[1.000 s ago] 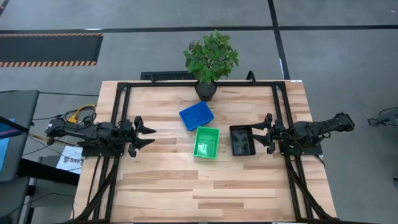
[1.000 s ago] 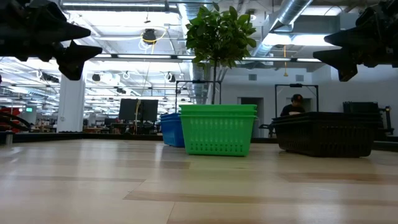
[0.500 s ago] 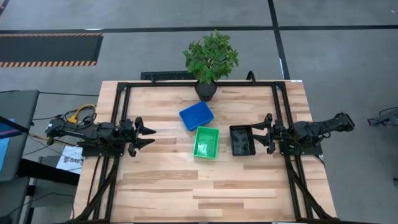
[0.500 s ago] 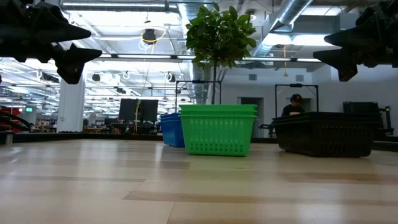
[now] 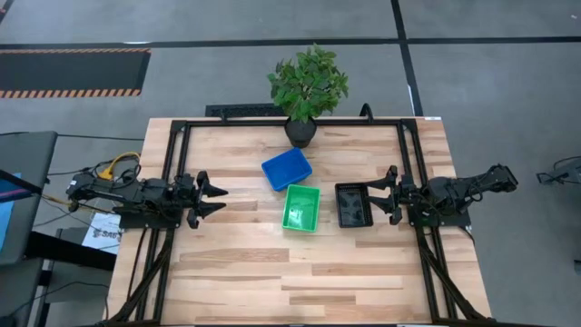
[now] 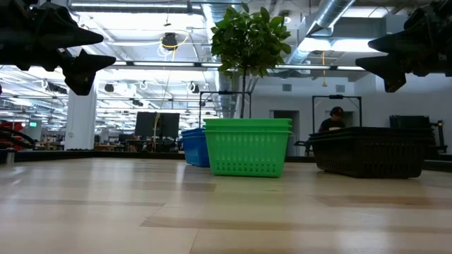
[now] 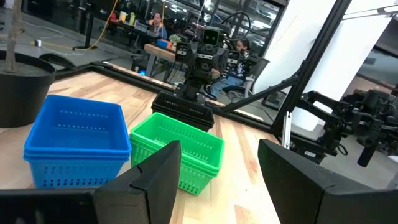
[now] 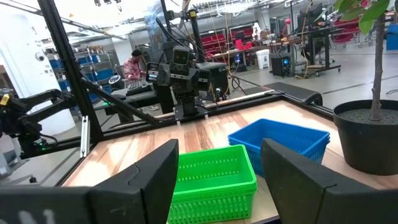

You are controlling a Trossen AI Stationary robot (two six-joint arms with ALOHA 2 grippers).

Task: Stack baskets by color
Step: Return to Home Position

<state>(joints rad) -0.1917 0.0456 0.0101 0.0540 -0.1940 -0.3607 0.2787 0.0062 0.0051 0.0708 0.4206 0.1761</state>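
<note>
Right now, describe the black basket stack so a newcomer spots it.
On the wooden table, three basket stacks sit near the potted plant. The black stack lies just in front of the open right hand, green stack on its other side; it is the only dark one.

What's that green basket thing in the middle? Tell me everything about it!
It's a stack of bright green baskets, nested so their rims pile up on top. They look plastic, rectangular, with mesh-like walls, upright and empty. The stack rests on the wooden table, between the blue stack and the black stack, its corner very near the blue one. The left gripper and right gripper, both open, are off at the sides, touching nothing.
</note>
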